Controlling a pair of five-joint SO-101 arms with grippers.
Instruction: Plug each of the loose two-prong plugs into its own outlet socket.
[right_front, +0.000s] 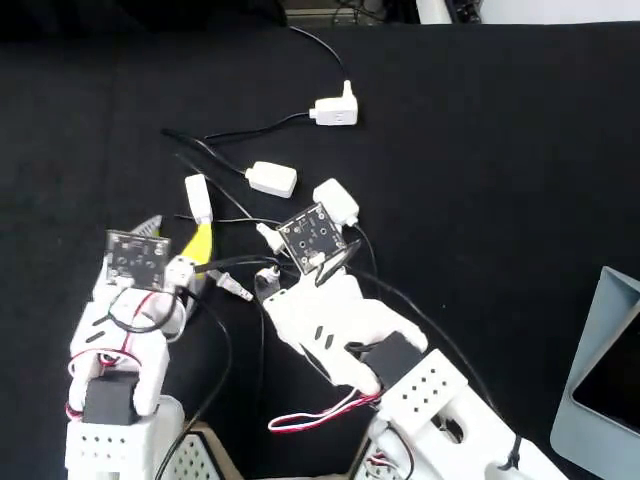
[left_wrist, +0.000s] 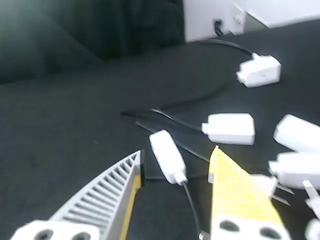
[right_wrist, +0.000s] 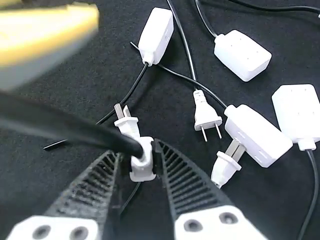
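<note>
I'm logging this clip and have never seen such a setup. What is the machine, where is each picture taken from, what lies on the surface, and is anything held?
The machine is a left arm and a right arm, two small robots side by side at a black table. One picture looks down from a fixed camera above. The other two come from a camera on each arm's wrist, looking along its pincer. On the table lie white sockets on black cords, for example the far socket, and two-prong plugs, for example the loose plug. The left pincer is open, with a long socket lying in its gap, not gripped. The right pincer is shut on the held plug, whose prongs point away from it.
</note>
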